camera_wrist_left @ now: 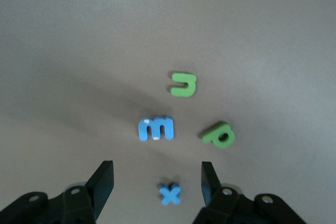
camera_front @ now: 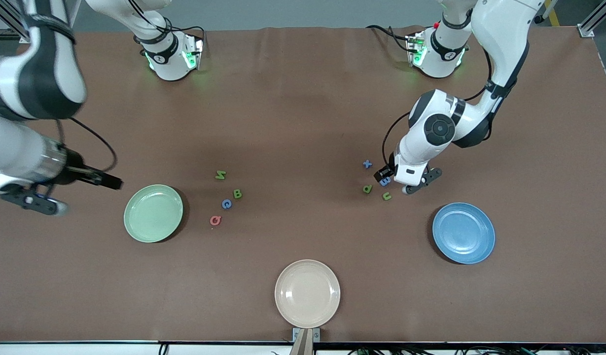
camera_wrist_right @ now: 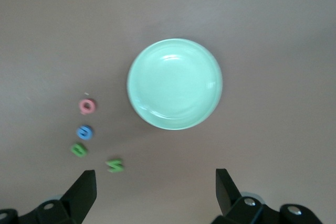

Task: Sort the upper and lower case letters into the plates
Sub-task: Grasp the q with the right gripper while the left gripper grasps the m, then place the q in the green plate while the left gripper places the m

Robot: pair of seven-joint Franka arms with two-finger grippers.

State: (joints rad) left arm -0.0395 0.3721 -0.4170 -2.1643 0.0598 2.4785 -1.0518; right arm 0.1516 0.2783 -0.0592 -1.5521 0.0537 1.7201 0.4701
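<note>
Front view: my left end effector (camera_front: 392, 178) sits low over the lowercase cluster toward the left arm's end of the table (camera_front: 303, 108); the blue m (camera_front: 385, 181) is half hidden under it, with the blue x (camera_front: 367, 164), green p (camera_front: 367, 189) and green u (camera_front: 386, 196) just beside. The blue plate (camera_front: 463, 232) lies nearer the camera. My right end effector (camera_front: 113, 180) moves near the mint plate (camera_front: 153, 213); its state is unclear here.

Left wrist view: fingers (camera_wrist_left: 102, 184) apart, x between them, m just ahead, its long axis across the opening.

Right wrist view: fingers (camera_wrist_right: 84, 190) apart, high over the mint plate; N (camera_wrist_right: 115, 165), B (camera_wrist_right: 79, 149), C (camera_wrist_right: 84, 132), Q (camera_wrist_right: 87, 106) lie beside the plate. The beige plate (camera_front: 307, 293) is unused.
</note>
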